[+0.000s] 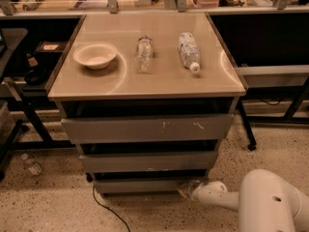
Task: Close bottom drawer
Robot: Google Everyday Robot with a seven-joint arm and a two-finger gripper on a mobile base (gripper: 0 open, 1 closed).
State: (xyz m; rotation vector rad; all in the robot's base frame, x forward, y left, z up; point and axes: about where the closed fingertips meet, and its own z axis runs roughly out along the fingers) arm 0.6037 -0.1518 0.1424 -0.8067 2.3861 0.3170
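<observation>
The bottom drawer (140, 185) is the narrowest of three grey drawers in a cabinet, with a low plain front just above the floor. It sits nearly flush under the mid-width drawer (147, 161), with only a thin dark gap above it. The widest drawer (145, 128) above has white scratches. My gripper (186, 189) is at the right end of the bottom drawer's front, low by the floor, touching or almost touching it. My white arm (260, 202) reaches in from the lower right.
On the cabinet top (159, 83) lie a white bowl (95, 55), a clear bottle (144, 53) and a labelled bottle (189, 50). A black cable (106, 208) trails on the speckled floor. Black table legs (29, 117) stand left; a caster leg (248, 134) right.
</observation>
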